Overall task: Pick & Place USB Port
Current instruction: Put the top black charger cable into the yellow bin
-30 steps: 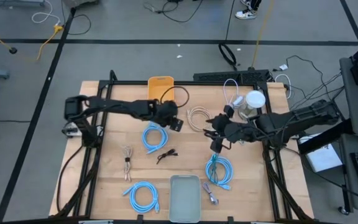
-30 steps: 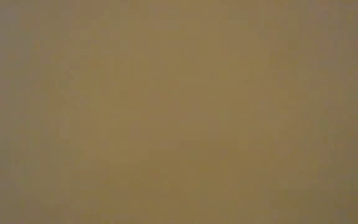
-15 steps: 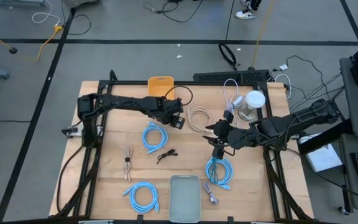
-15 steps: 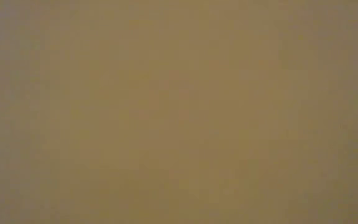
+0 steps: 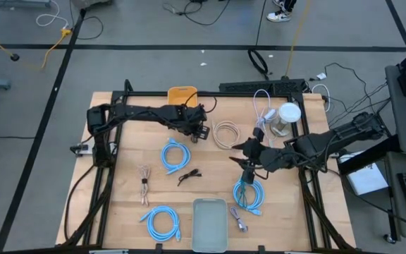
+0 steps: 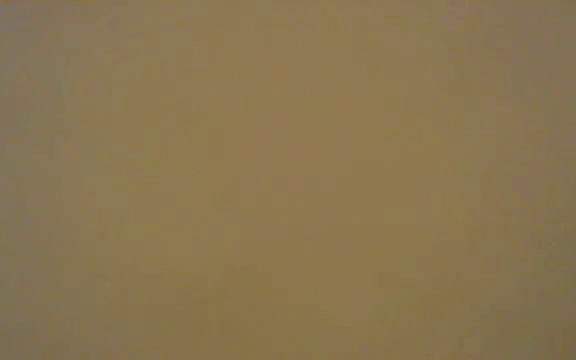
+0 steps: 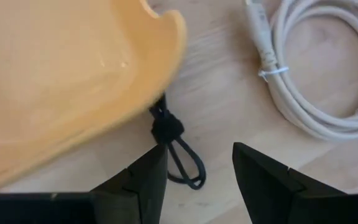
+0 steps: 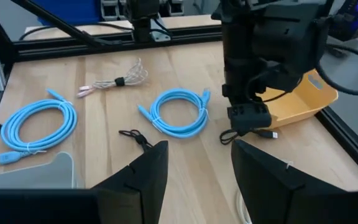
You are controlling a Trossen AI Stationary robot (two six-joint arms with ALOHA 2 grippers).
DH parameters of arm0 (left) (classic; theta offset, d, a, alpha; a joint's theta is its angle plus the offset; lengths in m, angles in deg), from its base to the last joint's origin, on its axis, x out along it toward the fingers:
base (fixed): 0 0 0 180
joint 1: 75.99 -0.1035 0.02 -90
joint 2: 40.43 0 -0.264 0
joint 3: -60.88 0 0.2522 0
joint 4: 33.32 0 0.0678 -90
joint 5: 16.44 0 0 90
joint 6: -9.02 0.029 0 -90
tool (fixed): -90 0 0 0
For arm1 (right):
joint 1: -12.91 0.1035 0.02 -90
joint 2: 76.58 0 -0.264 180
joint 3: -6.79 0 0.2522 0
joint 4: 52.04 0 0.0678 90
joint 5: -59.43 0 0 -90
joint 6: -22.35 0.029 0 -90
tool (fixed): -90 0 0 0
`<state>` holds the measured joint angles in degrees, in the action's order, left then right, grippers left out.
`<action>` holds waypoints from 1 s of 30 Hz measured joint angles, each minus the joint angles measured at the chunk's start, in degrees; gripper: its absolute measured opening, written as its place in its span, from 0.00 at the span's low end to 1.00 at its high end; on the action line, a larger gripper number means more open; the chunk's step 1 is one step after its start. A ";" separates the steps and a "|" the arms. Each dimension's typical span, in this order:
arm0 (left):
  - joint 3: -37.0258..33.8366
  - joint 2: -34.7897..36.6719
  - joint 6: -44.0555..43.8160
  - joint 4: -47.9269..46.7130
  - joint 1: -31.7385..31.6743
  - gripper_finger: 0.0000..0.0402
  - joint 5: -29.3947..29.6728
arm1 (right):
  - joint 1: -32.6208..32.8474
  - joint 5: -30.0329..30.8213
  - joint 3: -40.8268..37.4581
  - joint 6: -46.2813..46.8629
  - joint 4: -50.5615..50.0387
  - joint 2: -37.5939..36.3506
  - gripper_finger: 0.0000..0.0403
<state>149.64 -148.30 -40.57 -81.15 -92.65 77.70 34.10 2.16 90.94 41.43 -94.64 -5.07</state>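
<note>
The black USB cable (image 5: 206,107) lies on the table beside the orange tray (image 5: 182,99). In the left wrist view its knot (image 7: 166,129) sits at the tray's edge (image 7: 166,37), and its loop (image 7: 188,167) lies between the fingers. My left gripper (image 7: 199,180) is open and hovers over that loop next to the tray (image 5: 198,132). The right wrist view shows it (image 8: 248,118) from the front, with the cable's plug (image 8: 267,133) below it. My right gripper (image 5: 245,166) is open above the table's middle, near a blue cable coil (image 5: 249,194). My left gripper's fingers stand on either side of the black cable's loop (image 7: 194,180), which lies on the table close to one finger (image 7: 148,180). I cannot tell whether that finger touches it.
A white cable coil (image 5: 225,132) lies right of the left gripper. Two more blue coils (image 5: 176,154) (image 5: 161,220), a small black cable (image 5: 189,175), a beige bundle (image 5: 144,185), a grey tray (image 5: 210,224) and a clear jar (image 5: 285,118) also stand on the table. The low view shows nothing.
My left gripper has moved toward the table's far edge, closer to the orange tray and the black cable.
</note>
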 joint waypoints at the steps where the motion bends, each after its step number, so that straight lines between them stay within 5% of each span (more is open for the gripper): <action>1: 0.00 -0.32 -0.08 -0.01 -0.02 0.46 0.00 | -0.01 0.00 0.00 -0.05 0.29 -0.01 0.42; 21: -0.15 -6.30 -1.33 -0.24 0.64 0.44 -0.70 | 0.31 -1.55 0.00 -0.41 2.40 0.02 0.42; 30: 0.00 -5.64 -1.42 0.16 1.80 0.04 -2.25 | 0.31 -2.84 0.00 -0.61 3.95 0.02 0.42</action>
<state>149.64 -153.93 -41.99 -80.98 -90.85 75.45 34.40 -0.68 90.94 40.82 -90.70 -5.05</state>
